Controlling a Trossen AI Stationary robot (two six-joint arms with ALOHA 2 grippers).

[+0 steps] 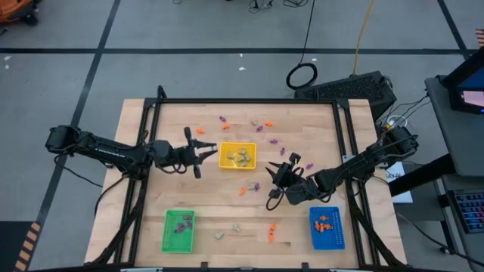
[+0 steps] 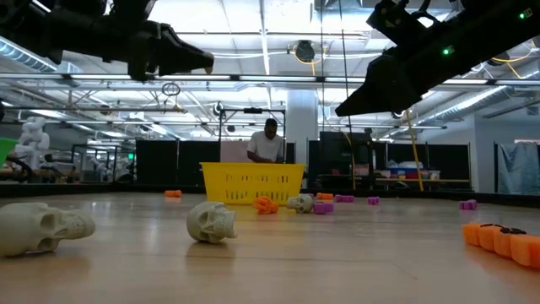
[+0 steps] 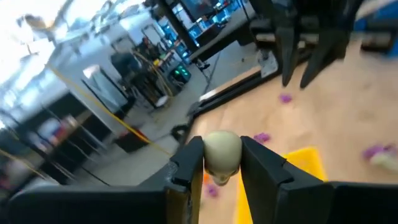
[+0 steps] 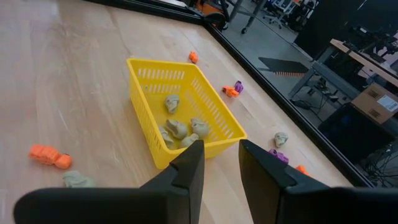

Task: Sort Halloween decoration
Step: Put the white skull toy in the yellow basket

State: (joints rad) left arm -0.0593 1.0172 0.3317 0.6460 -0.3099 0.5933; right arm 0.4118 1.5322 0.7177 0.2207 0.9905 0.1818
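i held the left gripper (image 3: 222,163) clamped on a beige skull (image 3: 222,155) beside the yellow tray (image 1: 237,156) for dropping; right gripper (image 4: 221,163) fingers stood apart, empty

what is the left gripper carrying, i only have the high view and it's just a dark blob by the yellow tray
Observer: The left gripper is shut on a pale skull, seen in its wrist view.
Operator: anything in the right one
Observer: No. The right gripper shows an empty gap between its fingers, facing the yellow tray.
Operator: what's in that tray
Observer: Several more pale skulls, nothing orange or purple.
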